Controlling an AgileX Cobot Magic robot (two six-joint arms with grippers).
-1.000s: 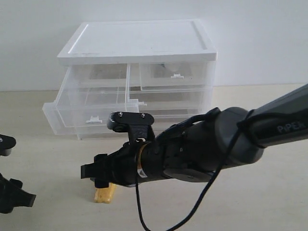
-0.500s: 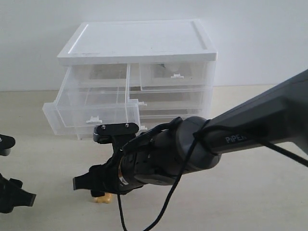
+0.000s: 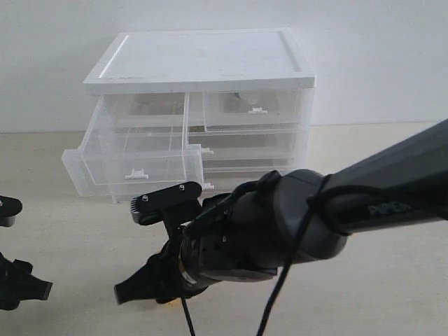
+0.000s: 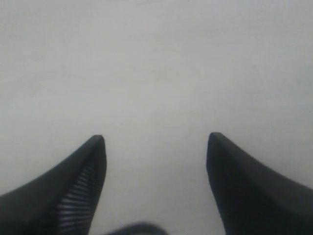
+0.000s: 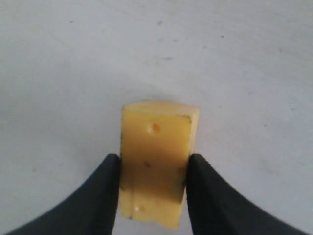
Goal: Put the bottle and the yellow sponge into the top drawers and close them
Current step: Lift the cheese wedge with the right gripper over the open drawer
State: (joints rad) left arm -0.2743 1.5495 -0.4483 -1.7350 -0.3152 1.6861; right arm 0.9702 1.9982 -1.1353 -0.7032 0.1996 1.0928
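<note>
In the right wrist view the yellow sponge (image 5: 159,132) stands on the table, and my right gripper (image 5: 152,157) is shut on it, one finger pressed against each side. In the exterior view that gripper (image 3: 133,290) is low over the table in front of the cabinet and its body hides the sponge. The top left drawer (image 3: 133,168) is pulled out and open. The top right drawer (image 3: 255,108) is pushed in. The bottle does not show clearly in any view. My left gripper (image 4: 156,138) is open over bare table, at the exterior view's left edge (image 3: 21,287).
The white plastic cabinet (image 3: 203,59) stands at the back against the wall, with two full-width drawers (image 3: 245,143) under the top pair. The right arm (image 3: 336,217) stretches across the table's front right. Pale tabletop (image 3: 70,238) lies between the two grippers.
The right arm has dropped lower and swung slightly left, bringing its gripper down around the sponge, which is now hidden in the exterior view. The left gripper has not moved.
</note>
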